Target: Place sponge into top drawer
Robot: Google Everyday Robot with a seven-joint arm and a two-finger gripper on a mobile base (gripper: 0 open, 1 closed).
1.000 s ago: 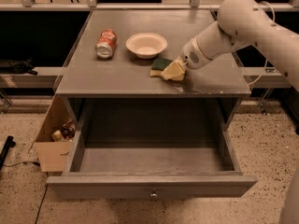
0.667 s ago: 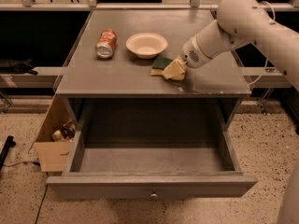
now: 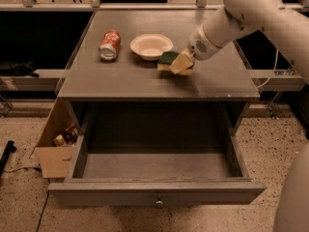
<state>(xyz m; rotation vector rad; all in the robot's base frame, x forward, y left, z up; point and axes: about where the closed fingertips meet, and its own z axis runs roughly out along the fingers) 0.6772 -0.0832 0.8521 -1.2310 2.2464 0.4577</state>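
Edging toward 12 o'clock since a second ago, the gripper (image 3: 183,65) is taking the sponge (image 3: 167,58) along with it, while the bowl (image 3: 138,42) and the soda can (image 3: 110,44) are keeping their places. The white arm (image 3: 251,8) is reaching in from 2 o'clock, and its beige fingers (image 3: 180,62) are clamping the sponge, whose dark green top is showing at 9 o'clock of the fingers with yellow foam below. Whether the sponge is clearing the bench (image 3: 145,85) cannot be told. The bowl is sitting just beside the sponge at 10 o'clock, the can lying on its side at 9 o'clock of the bowl. At 6 o'clock of the bench top, the top drawer (image 3: 154,192) is standing pulled out, its knob (image 3: 158,202) facing the camera. A cardboard box (image 3: 53,161) is resting on the floor at 9 o'clock of the drawer
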